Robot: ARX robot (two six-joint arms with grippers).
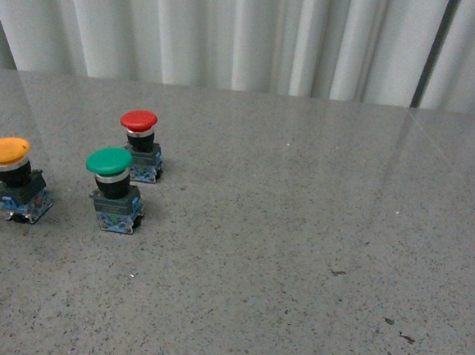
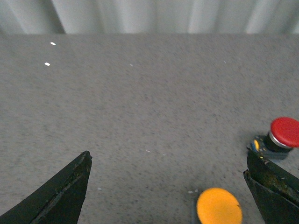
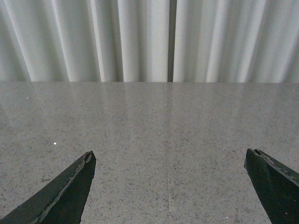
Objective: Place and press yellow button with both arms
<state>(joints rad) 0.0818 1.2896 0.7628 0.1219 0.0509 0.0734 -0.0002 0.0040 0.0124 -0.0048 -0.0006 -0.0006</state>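
The yellow button (image 1: pixel 11 178) stands upright at the far left of the grey speckled table, with its yellow cap on a black body and blue-grey base. In the left wrist view its cap (image 2: pixel 219 206) shows between the spread black fingers, nearer one finger (image 2: pixel 271 186) than the other. My left gripper (image 2: pixel 168 161) is open and above the button, touching nothing. My right gripper (image 3: pixel 169 156) is open over bare table with nothing between its fingers. Neither arm shows in the front view.
A green-capped button (image 1: pixel 113 188) stands just right of the yellow one. A red-capped button (image 1: pixel 140 144) stands behind it, also in the left wrist view (image 2: pixel 282 135). White curtains (image 1: pixel 249 30) hang behind the table's far edge. A table seam (image 3: pixel 166 154) runs under the right gripper.
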